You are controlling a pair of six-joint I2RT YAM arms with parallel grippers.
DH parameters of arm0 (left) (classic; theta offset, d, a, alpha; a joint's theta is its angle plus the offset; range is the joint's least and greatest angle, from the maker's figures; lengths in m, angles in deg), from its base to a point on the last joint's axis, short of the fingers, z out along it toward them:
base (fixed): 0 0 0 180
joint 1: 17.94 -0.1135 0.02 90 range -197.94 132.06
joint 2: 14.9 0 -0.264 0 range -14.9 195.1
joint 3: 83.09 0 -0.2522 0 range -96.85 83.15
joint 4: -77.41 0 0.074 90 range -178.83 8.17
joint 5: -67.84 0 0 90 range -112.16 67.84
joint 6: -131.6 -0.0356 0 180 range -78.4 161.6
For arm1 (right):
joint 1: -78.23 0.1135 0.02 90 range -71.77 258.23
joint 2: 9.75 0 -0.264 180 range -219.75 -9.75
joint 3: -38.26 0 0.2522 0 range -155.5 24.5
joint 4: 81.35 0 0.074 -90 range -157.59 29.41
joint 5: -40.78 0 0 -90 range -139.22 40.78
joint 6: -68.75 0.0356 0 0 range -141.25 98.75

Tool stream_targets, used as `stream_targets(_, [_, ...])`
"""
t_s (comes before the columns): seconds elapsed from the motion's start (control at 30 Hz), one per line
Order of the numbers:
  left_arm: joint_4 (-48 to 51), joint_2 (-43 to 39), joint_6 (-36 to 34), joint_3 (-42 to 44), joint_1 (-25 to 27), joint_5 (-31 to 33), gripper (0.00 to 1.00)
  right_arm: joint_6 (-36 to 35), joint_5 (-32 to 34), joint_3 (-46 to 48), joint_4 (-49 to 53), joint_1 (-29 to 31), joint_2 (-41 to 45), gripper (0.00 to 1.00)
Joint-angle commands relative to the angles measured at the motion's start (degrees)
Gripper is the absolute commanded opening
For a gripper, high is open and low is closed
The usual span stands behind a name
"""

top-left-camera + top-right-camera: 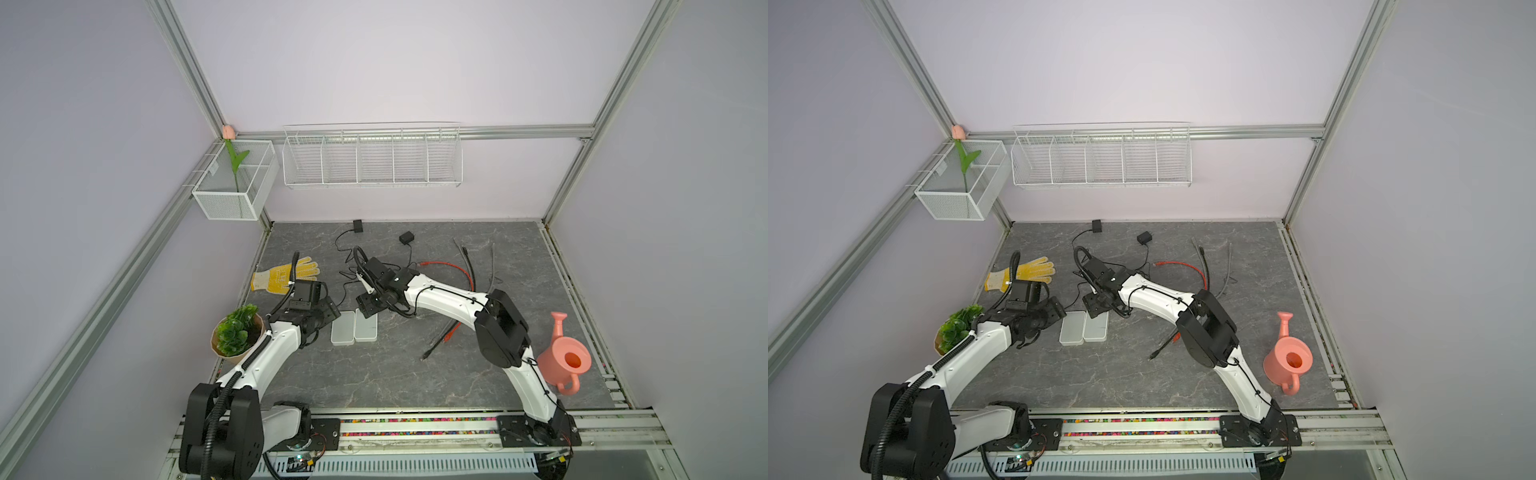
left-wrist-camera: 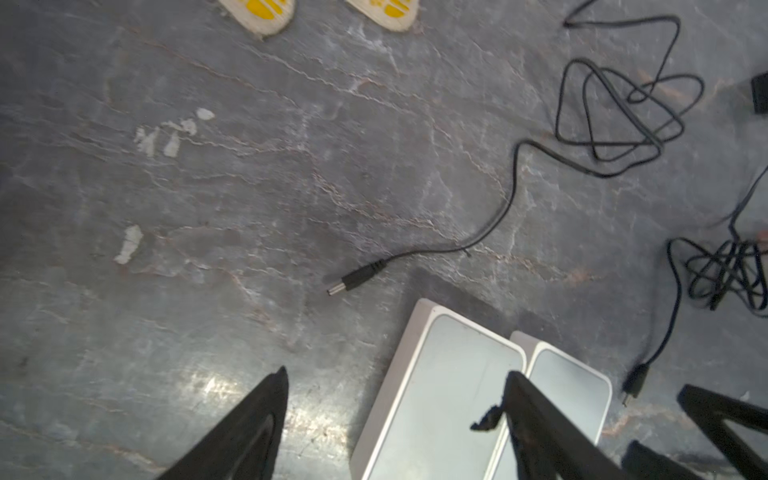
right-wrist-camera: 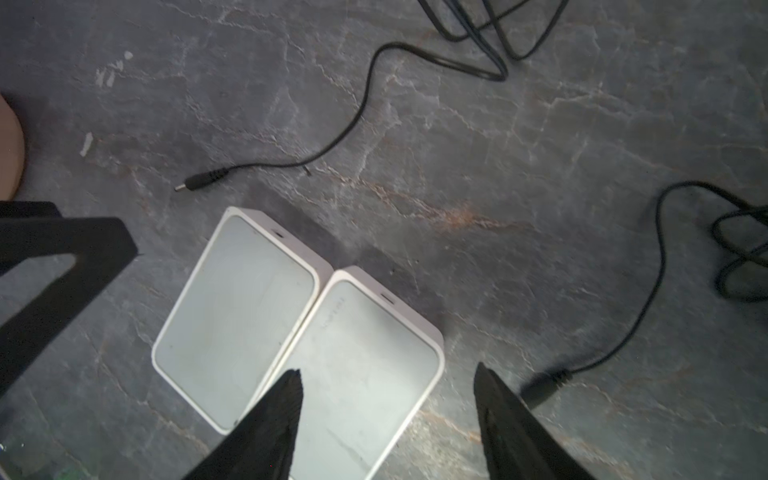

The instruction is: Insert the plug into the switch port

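Two white switches lie side by side on the grey table: one (image 1: 343,328) (image 3: 237,307) on the left, the other (image 1: 366,327) (image 3: 370,357) on the right. Each shows a small port slot (image 3: 277,232) on its far end face. A black barrel plug (image 2: 353,279) (image 3: 199,183) on a thin cable lies free beyond the left switch. Another plug (image 2: 636,380) (image 3: 540,386) lies beside the right switch. My left gripper (image 1: 330,309) (image 2: 397,372) is open over the left switch's outer edge. Over the right switch my right gripper (image 1: 365,305) (image 3: 388,369) is open, holding nothing.
Tangled black cables (image 2: 615,108) and two black adapters (image 1: 358,225) lie behind the switches. A yellow glove (image 1: 286,274) is at the left, a potted plant (image 1: 237,336) by the left arm, red and grey cables (image 1: 449,266) and a pink watering can (image 1: 565,361) at the right.
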Motion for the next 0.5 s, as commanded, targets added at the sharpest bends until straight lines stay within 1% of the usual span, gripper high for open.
stream_targets(0.0, [-1.24, -1.31, 0.84, 1.37, -1.85, -2.03, 0.81, 1.86, 3.8, -4.23, 5.35, 1.76, -2.71, 0.71])
stream_targets(0.07, [-0.77, -1.62, 0.49, 1.18, -1.98, -1.27, 0.81, 1.88, 5.52, -5.66, 6.87, 2.92, -3.93, 0.72])
stream_targets(0.17, [-0.52, -2.02, 0.04, 0.66, -2.37, -0.43, 0.81, 2.75, 7.98, -5.14, 8.7, 4.1, -3.87, 0.73])
stream_targets(0.2, [-0.32, -1.99, -0.09, 0.4, -2.57, -0.38, 0.81, 3.08, 9.44, -3.8, 8.74, 4.58, -3.16, 0.73])
stream_targets(0.3, [-0.43, -2.05, 0.08, 0.03, -2.6, -0.04, 0.81, 3.25, 13.56, 3.35, 5.97, 6.46, 2.52, 0.75])
stream_targets(0.47, [-0.7, -2.1, 0.16, -0.08, -2.6, 0.45, 0.8, 3.66, 15.39, 13.92, 2.61, 8.79, 10.2, 0.78])
